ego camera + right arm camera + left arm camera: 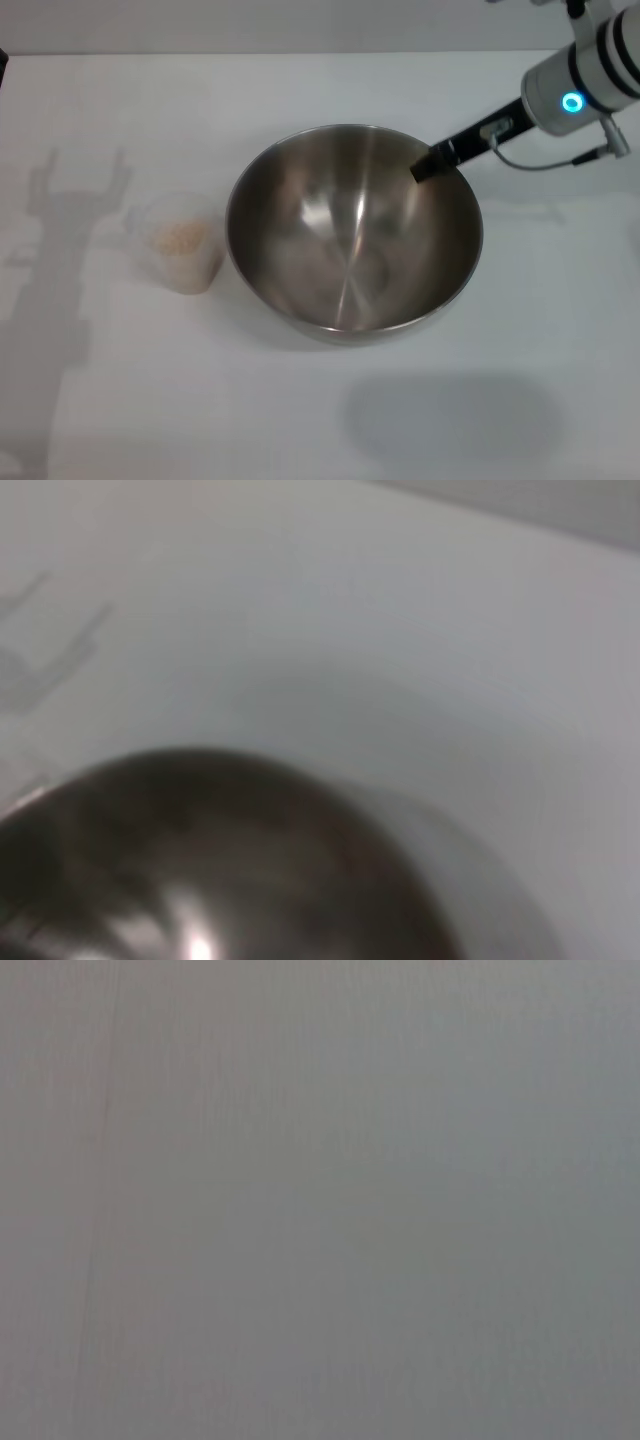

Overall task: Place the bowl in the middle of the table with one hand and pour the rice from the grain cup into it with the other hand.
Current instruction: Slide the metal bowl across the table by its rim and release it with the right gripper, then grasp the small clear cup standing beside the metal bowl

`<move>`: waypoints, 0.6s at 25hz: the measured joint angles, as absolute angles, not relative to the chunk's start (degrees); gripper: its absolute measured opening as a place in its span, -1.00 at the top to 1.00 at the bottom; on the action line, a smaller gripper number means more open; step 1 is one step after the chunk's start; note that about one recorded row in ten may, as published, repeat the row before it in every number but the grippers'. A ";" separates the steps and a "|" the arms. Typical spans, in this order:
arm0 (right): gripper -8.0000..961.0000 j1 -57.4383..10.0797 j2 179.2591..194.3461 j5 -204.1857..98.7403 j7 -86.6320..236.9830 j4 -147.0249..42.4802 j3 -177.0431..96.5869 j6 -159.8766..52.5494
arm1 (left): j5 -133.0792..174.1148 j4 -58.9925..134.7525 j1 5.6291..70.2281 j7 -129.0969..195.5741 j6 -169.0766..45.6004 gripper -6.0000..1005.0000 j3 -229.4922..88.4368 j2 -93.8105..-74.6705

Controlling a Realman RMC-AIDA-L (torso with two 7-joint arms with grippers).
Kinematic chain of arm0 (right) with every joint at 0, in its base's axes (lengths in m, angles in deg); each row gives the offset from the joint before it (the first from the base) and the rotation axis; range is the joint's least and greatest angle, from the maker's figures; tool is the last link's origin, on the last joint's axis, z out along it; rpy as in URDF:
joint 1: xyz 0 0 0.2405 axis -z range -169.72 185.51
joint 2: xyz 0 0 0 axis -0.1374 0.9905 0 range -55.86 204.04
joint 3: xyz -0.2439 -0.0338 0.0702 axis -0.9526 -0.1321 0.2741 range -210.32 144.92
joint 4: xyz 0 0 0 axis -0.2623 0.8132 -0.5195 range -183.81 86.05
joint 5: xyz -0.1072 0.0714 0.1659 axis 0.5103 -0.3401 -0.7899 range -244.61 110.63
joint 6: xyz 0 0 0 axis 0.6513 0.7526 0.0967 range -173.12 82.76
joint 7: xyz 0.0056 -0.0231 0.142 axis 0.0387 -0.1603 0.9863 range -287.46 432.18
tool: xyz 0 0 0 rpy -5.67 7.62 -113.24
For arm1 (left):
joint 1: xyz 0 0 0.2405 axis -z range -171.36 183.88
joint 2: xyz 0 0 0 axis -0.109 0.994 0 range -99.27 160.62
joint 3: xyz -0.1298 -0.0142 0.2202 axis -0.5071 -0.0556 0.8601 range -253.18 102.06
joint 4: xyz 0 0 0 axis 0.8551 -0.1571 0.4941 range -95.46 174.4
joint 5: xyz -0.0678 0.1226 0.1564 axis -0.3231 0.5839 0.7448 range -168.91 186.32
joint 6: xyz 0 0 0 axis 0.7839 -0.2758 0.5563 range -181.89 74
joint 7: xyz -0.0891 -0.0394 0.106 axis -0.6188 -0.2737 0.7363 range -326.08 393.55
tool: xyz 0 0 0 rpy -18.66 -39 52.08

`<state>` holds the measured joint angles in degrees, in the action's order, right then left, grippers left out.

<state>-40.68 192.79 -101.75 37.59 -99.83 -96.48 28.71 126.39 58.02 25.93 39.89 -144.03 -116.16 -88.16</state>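
Observation:
The large steel bowl (pixel 345 250) stands near the middle of the white table (pixel 540 330); its inside is empty. It also fills the near part of the right wrist view (pixel 210 870). My right gripper (pixel 428 165) reaches in from the far right and is opening at the bowl's far right rim, with one black finger inside the rim. The clear grain cup (pixel 182 258) stands upright just left of the bowl, a small gap apart, with pale rice (pixel 180 237) in it. My left gripper is out of view; its wrist view shows only plain grey.
A shadow of an arm (pixel 60 230) lies on the table left of the cup. The right arm's cable (pixel 545 163) hangs above the table to the right of the bowl.

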 joint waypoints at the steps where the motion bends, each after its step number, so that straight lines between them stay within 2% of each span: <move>1: 0.63 -40.68 192.79 -101.75 37.59 -99.83 -96.48 28.71 | 126.39 58.01 25.93 39.89 -144.04 -0.67 -116.16 -88.17; 9: 0.33 -35.41 193.12 -102.94 36.77 -119.18 -100.32 22.75 | 126.49 58.48 25.63 39.89 -144.10 -0.67 -116.16 -88.24; 15: 0.10 -26.20 193.35 -107.34 34.45 -129.84 -111.37 0.69 | 126.49 58.65 25.41 39.89 -144.87 -0.67 -115.59 -88.24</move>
<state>-26.20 193.35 -107.34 34.45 -129.84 -111.37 0.69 126.49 58.65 25.41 39.89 -144.87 -115.59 -88.24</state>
